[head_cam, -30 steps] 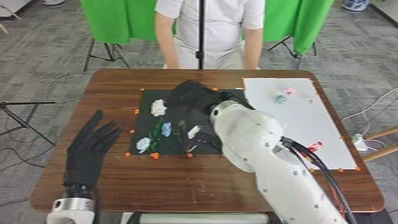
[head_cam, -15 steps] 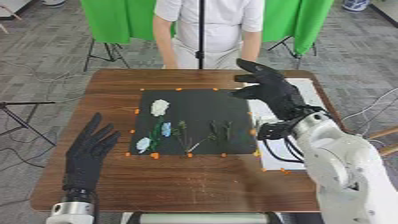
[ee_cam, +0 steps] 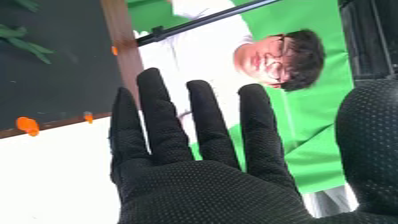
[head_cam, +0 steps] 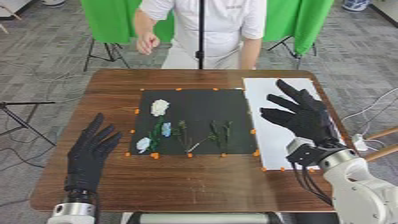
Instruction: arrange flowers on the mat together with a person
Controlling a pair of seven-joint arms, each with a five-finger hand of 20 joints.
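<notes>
Brown wooden table with a smooth, grained top. Directly on it, a square black mat lying flat, left of a long white sheet; the two just beside each other. Small orange pieces around their edges.

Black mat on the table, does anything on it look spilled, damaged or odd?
Nothing looks spilled or damaged on the mat. The green stems at its lower right have no visible blossoms, unlike the left side's white flower, so they may seem unfinished.
</notes>
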